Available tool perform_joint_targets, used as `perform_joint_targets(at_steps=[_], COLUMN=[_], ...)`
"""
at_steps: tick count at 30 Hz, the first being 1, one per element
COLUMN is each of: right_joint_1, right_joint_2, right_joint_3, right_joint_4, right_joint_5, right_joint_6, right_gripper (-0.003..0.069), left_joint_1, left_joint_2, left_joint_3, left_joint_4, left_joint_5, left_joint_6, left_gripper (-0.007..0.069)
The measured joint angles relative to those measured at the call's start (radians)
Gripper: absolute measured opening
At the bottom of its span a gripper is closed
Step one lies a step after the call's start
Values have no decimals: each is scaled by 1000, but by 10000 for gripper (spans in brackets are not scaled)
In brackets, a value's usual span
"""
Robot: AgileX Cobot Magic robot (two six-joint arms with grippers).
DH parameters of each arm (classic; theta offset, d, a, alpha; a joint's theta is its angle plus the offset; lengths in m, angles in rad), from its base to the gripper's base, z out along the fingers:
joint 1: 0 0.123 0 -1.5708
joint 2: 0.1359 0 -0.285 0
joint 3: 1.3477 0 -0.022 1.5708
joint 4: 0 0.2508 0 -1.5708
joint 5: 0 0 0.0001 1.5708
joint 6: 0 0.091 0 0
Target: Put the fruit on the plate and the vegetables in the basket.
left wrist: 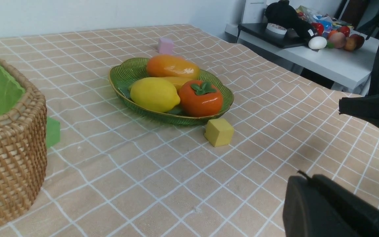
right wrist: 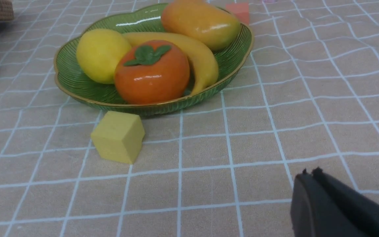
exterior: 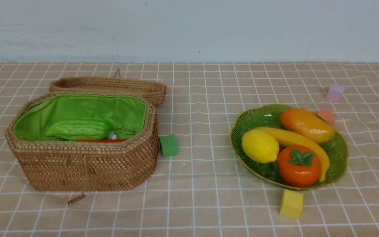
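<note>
1. The worktop (exterior: 202, 184) is being covered by a tan cloth with a white grid, and a pale wall is being seen behind it; in the left wrist view a white side table (left wrist: 327, 62) with assorted toys is being shown beyond the worktop's edge.
2. The plate (exterior: 337, 149) is lying on the robot's right side of the worktop, and all four fruits are being held in it: the lemon (exterior: 259, 146) at its left, the persimmon (exterior: 298, 166) at its near side with the leaf cap facing up, the mango (exterior: 307, 125) at the far side with its long axis running from far-left to near-right, and the banana (exterior: 299, 141) curving between them from the plate's middle down toward the near-right rim.
3. The basket (exterior: 84, 164) is standing open on the left, its flat lid (exterior: 110, 86) lying just behind it; the cucumber (exterior: 79, 129) is lying inside with its long axis running left to right, and a strip of orange-red is being glimpsed under it, too hidden to be named.
4. Foam cubes are being left loose: a green cube (exterior: 168, 145) just beside the basket, a yellow cube (exterior: 291, 203) near the plate's front rim, a red cube (exterior: 326, 116) and a pink cube (exterior: 334, 92) behind the plate.
5. No hand is being shown in the front view; only a dark piece of each wrist's own hand is being caught at the frame corner, nothing is being held or touched, and both are fully shut
</note>
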Motion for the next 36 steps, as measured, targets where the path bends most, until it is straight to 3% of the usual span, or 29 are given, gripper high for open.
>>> perform_joint_targets(at_steps=[15,18,19,21,22,24,26,32,36], right_joint_1=[0,0,0,0,0,0,0,0,0], right_joint_2=[0,0,0,0,0,0,-1,-2,-2], right_joint_3=[0,0,0,0,0,0,0,0,0], right_joint_4=[0,0,0,0,0,0,0,0,0], right_joint_5=[0,-1,-1,-1,-1,-1,-1,-1,-2], right_joint_6=[1,1,1,1,1,1,1,1,1], right_gripper=[0,3,3,3,3,6,7,12,15], left_joint_1=[5,91,204,337,352,544,642,711,711], left_joint_2=[-12,-46,-82,-133,-140,-217,-228,-228,-228], left_joint_3=[15,47,73,105,108,167,211,243,244], left_joint_4=[-1,-20,-52,-78,-80,-101,-107,-108,-115], left_joint_5=[-7,-43,-83,-125,-127,-128,-99,158,194], left_joint_6=[0,15,22,24,23,27,27,26,25], left_gripper=[-13,-13,-13,-13,-13,-13,-13,-13,-13])
